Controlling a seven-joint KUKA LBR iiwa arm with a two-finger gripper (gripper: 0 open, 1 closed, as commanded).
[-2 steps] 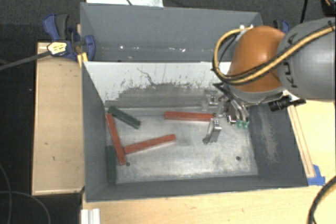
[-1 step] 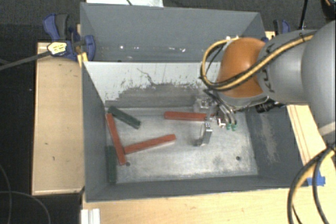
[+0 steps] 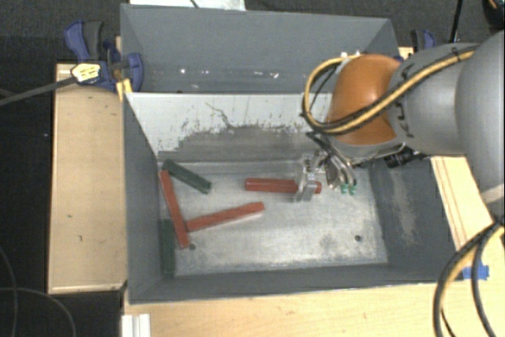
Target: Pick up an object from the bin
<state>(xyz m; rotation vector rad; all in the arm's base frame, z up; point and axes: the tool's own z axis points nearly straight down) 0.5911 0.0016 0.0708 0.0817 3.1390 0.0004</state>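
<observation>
My gripper (image 3: 308,185) hangs low over the bin's floor, right of the middle, under the orange cover. It sits at the right end of a short red stick (image 3: 268,185) that lies flat and points left. A bit of red shows right at the gripper's tip. A longer red stick (image 3: 226,217) lies slanted just below and to the left, apart from the gripper.
Along the bin's left side lie a third red stick (image 3: 173,209), a dark green stick (image 3: 188,177) and another dark green one (image 3: 167,248) by the left wall. The arm and its cables cover the bin's right rear corner.
</observation>
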